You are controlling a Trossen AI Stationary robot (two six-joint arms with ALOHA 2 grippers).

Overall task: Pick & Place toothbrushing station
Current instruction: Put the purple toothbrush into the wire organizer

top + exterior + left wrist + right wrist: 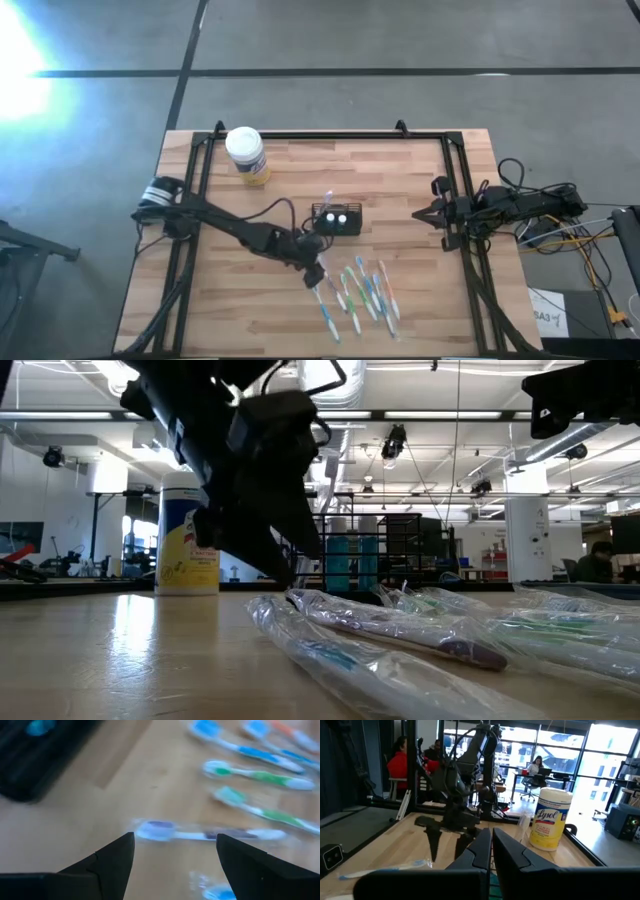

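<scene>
The toothbrushing station (pixel 336 219) is a small black slotted box that stands on the table's middle; it also shows in the left wrist view (pixel 35 755). Several wrapped toothbrushes (pixel 360 293) lie flat on the wood, nearer the front edge. My left gripper (pixel 316 274) hangs open, slanting down over the leftmost brushes. In the left wrist view, a brush with a purple handle (pixel 200 834) lies across the gap between the fingers of my left gripper (pixel 175 837), below their tips. My right gripper (pixel 420 213) waits shut at the table's right edge.
A round yellow jar with a white lid (pixel 246 155) stands at the far left of the table. A black frame (pixel 320 135) runs along the far and side edges. Bare wood lies left of the brushes. People sit in the room behind.
</scene>
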